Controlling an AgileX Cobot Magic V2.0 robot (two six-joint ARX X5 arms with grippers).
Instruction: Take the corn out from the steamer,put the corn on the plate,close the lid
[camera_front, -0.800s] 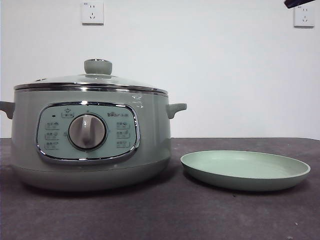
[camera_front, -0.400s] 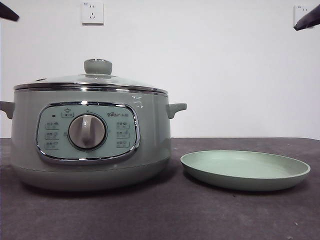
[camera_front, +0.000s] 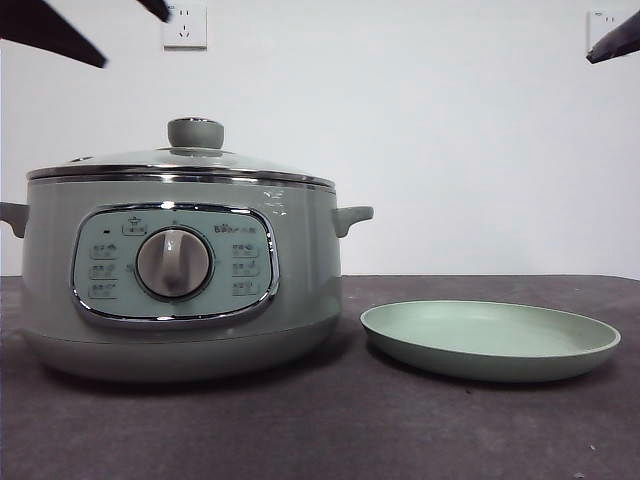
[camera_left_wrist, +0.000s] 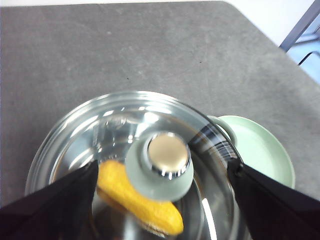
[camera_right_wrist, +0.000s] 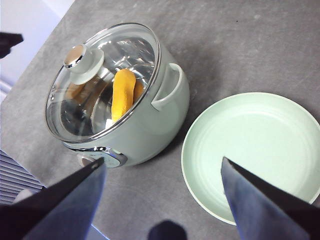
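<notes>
Steamer (camera_front: 180, 290): on the desk (camera_front: 320, 430), lid (camera_right_wrist: 102, 80) seated, its knob (camera_left_wrist: 159, 165) free. Corn (camera_left_wrist: 137, 197): inside, under the glass; no step is done yet. Plate (camera_front: 490, 340): bare, just beside the steamer.

Left gripper (camera_left_wrist: 160, 200): above the knob, fingers spread wide, holding nothing.

Right gripper (camera_right_wrist: 162, 200): high over the plate's near rim, fingers apart, empty.

Open desk all round both.

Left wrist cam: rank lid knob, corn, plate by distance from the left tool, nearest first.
From the left tool, jaws open:
1. Lid knob, directly below, centred between the jaws.
2. Corn, under the glass lid inside the steamer, beneath the knob.
3. Plate, on the table beside the steamer.
</notes>
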